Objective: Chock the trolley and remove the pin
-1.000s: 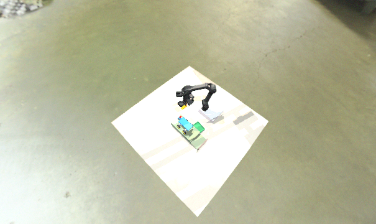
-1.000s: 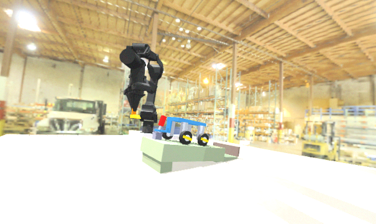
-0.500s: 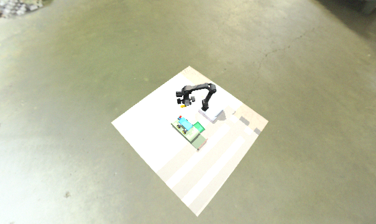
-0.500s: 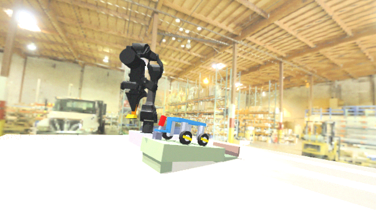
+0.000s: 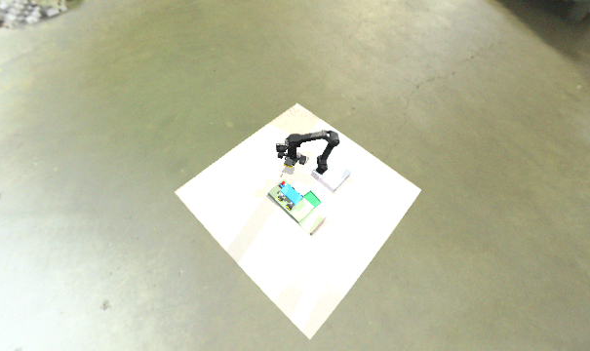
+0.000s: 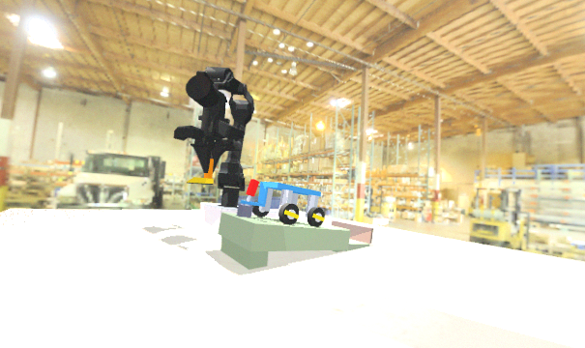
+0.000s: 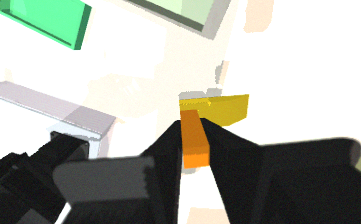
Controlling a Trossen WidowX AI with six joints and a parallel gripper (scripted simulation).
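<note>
Our gripper (image 7: 195,150) pinches the orange handle (image 7: 194,137) running upright, yellow chock (image 7: 221,107) hanging level beneath; green tray (image 7: 83,27) ahead-left shows nothing inside.

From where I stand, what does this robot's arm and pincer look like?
The arm is all black, built from chunky, boxy links with rounded joints, rising from a pale flat base. The pincer has two broad black fingers tapering to a point, behind dark grey blocks. No cables, markings or sleeves show.
</note>
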